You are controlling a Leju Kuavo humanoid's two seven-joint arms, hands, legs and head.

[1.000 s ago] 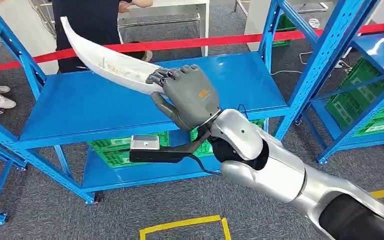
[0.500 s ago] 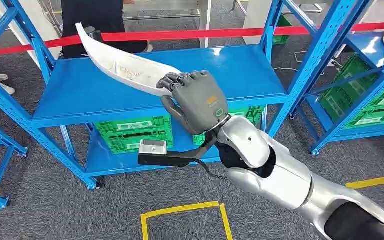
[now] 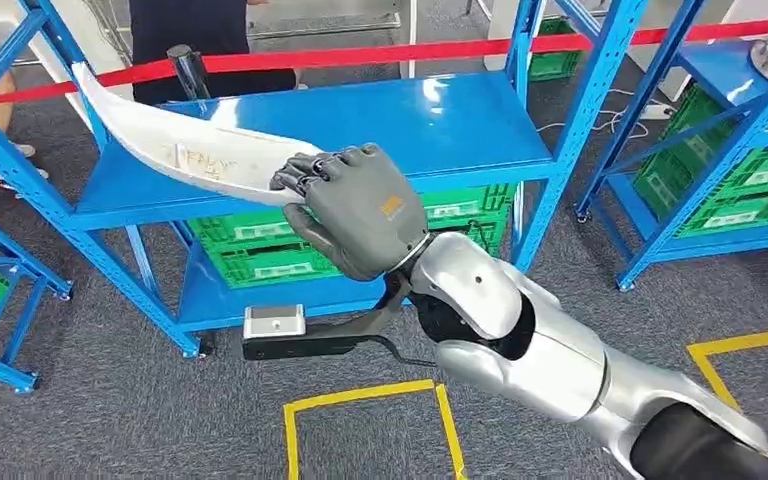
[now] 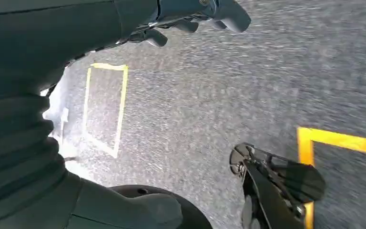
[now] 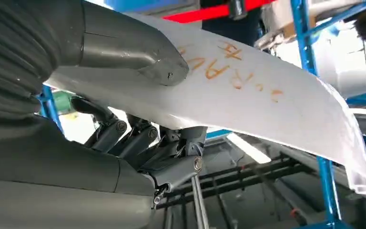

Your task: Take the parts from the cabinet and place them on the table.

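Observation:
A long, curved white part [image 3: 175, 145] with orange writing hangs in the air over the blue cabinet shelf [image 3: 440, 115]. Its far tip reaches close to the shelf's left upright. My right hand [image 3: 355, 205] grips the part's near end, just off the shelf's front edge. In the right wrist view the thumb [image 5: 124, 47] presses on one face of the part [image 5: 267, 95] and the dark fingers [image 5: 171, 152] wrap under it. My left hand [image 4: 190, 19] hangs over the grey floor, its fingers apart and nothing in it.
Green crates [image 3: 260, 255] fill the cabinet's lower level. More blue racks stand at the right [image 3: 720, 90] and left [image 3: 0, 250]. A red barrier tape [image 3: 410, 52] runs behind, with a person [image 3: 210, 40] beyond it. Yellow floor markings [image 3: 360, 410] lie below my arm.
The view has shifted. Relative to the shelf, my right hand has drawn the white part slightly back and to the left, still over the shelf top.

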